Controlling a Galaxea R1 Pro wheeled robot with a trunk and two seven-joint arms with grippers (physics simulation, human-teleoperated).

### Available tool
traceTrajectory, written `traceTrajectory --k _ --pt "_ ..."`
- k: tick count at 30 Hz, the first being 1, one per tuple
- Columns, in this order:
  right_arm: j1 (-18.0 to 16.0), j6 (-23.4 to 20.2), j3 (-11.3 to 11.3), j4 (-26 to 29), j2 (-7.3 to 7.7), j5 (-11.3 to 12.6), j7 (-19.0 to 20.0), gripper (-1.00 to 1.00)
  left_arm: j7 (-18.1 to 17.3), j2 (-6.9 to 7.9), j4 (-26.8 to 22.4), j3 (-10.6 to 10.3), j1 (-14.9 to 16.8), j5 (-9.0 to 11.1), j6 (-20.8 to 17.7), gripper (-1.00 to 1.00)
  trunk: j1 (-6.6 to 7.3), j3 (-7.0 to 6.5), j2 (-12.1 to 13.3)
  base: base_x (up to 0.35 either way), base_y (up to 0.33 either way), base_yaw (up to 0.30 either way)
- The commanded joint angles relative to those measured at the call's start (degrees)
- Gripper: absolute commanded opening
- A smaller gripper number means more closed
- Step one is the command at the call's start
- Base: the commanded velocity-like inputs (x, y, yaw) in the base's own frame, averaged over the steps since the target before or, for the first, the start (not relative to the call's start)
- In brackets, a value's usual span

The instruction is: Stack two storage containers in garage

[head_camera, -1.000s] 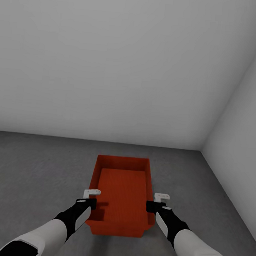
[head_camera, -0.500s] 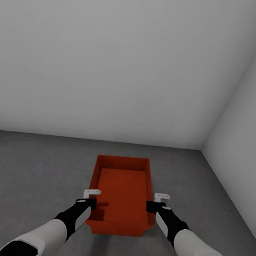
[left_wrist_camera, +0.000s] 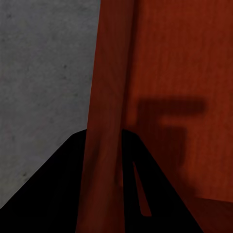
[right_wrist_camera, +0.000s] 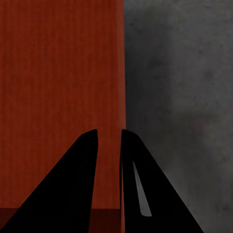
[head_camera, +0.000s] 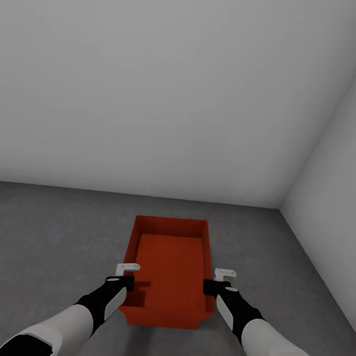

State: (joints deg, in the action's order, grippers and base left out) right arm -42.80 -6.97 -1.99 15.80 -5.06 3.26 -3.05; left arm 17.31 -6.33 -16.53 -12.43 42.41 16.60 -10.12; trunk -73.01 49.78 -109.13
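Both arms' fingers (left_wrist_camera: 73, 189) clamp container (head_camera: 168, 269) walls, garage floor (head_camera: 43, 242).

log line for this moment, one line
place: garage floor | left gripper: shut on bin left wall | right gripper: shut on right wall | second bin: on floor beneath held one

Open concrete floor (head_camera: 43, 242) around the bin (head_camera: 169, 269); walls (head_camera: 326, 212) ahead and right

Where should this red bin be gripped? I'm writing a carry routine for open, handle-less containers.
Grip the storage container by its two long side walls, near the end closest to the robot, coming down from above. It has no lid or handles, so the thin upright rims are the only pinchable edges. The left gripper and right gripper each straddle a wall this way, above the grey floor.
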Motion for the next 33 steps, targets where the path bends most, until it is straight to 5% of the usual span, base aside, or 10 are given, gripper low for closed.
traceTrajectory --k 1,28,33 --pt "0.0 -0.33 1.55 0.02 0.05 0.16 -0.02 -1.0 0.53 2.5 -0.34 3.56 0.04 -1.22 0.38 -1.0 0.01 0.04 -0.02 0.092 0.0 0.0" --pt "0.0 -0.33 1.55 0.02 0.05 0.16 -0.01 -1.0 0.53 2.46 -0.27 3.56 0.04 -1.22 0.45 -1.0 0.01 0.04 -0.02 0.033 0.0 0.0" --pt "0.0 -0.33 1.55 0.02 0.05 0.16 -0.02 -1.0 0.54 2.42 -0.26 3.56 0.04 -1.22 0.45 -1.0 -1.09 0.94 -2.03 0.0 0.0 0.0"
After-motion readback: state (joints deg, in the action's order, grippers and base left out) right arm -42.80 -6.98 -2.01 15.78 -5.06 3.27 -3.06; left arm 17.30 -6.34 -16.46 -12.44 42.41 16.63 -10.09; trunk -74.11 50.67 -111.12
